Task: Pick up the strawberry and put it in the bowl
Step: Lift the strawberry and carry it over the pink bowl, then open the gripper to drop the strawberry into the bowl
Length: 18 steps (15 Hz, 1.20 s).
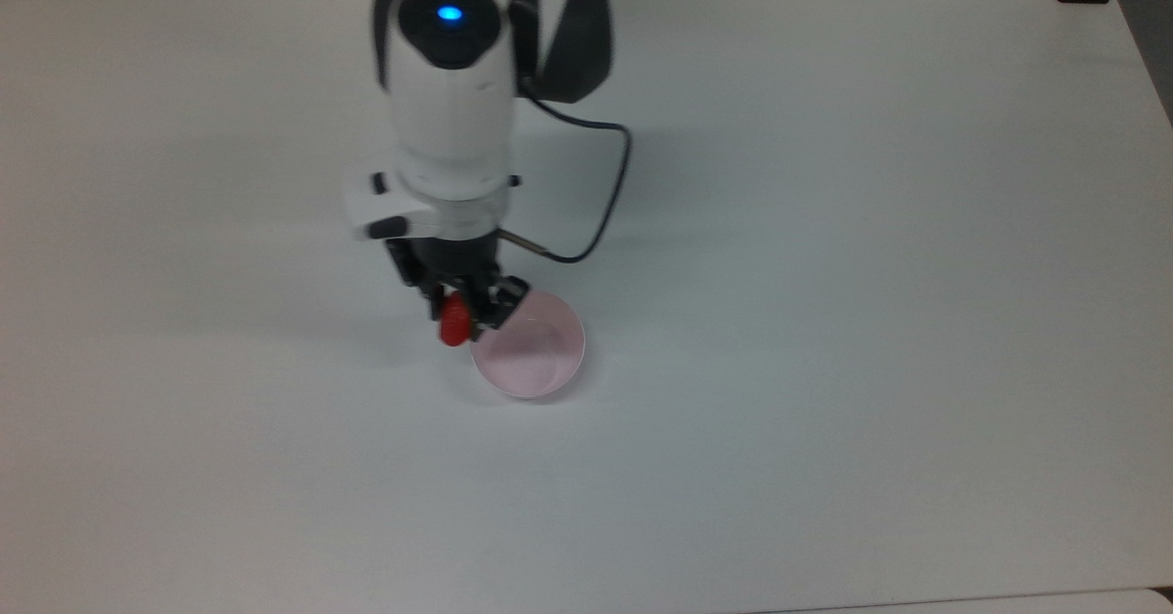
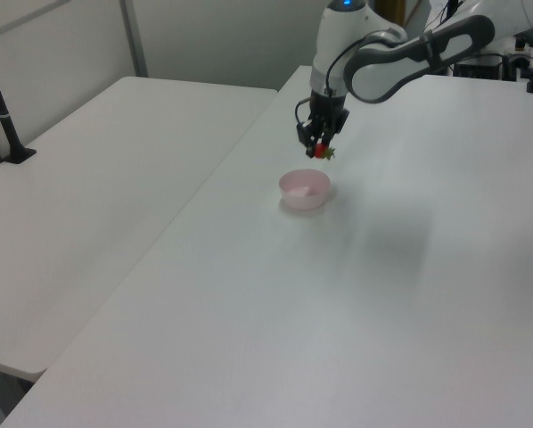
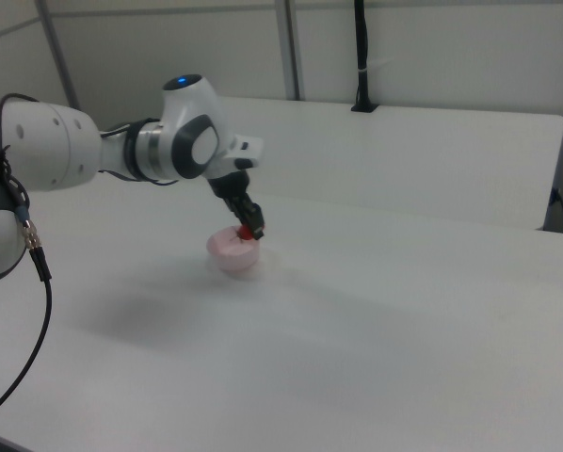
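Top view: bowl (image 1: 531, 350) seemingly empty, strawberry (image 1: 452, 324) alongside.

A wide white table (image 1: 825, 229) is seen under even light. A second white table (image 2: 97, 178) is set beside it, a black post (image 2: 1, 107) is clamped there, and pale panelled walls (image 3: 432, 47) are seen behind.
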Tool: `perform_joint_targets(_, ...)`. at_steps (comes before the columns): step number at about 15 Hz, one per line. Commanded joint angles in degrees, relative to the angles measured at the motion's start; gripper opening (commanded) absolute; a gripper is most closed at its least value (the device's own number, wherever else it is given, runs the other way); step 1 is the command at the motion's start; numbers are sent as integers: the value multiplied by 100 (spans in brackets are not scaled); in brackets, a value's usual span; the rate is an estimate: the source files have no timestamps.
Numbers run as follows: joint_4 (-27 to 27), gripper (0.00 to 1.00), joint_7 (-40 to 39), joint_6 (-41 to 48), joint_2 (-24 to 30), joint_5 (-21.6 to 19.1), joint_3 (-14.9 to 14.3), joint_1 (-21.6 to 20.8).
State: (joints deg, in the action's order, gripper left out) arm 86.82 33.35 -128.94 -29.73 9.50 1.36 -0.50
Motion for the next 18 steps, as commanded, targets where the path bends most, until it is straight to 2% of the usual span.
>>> perform_joint_targets(1, 98, 14, 224, -43, 29, -1, -75, -292)
perform_joint_targets(2, 98, 29, 224, -43, 29, -10, -75, -354)
perform_joint_targets(3, 107, 58, 224, -43, 29, 16, -75, -415)
perform_joint_targets(4, 107, 62, 216, -34, 29, 34, -75, -442)
perform_joint_targets(6, 116, 100, 207, -8, 29, 51, -75, -451)
perform_joint_targets(8, 133, 100, 154, 71, 116, 87, -84, -460)
perform_joint_targets(10, 116, 100, -29, 587, 318, 95, -93, -468)
perform_joint_targets(12, 186, 100, -906, 1368, 765, 17, -93, -503)
perform_joint_targets(15, 256, 100, -1777, 2608, 1389, -62, -154, -688)
perform_joint_targets(18, 431, 100, -1929, 3076, 1969, -194, -154, -644)
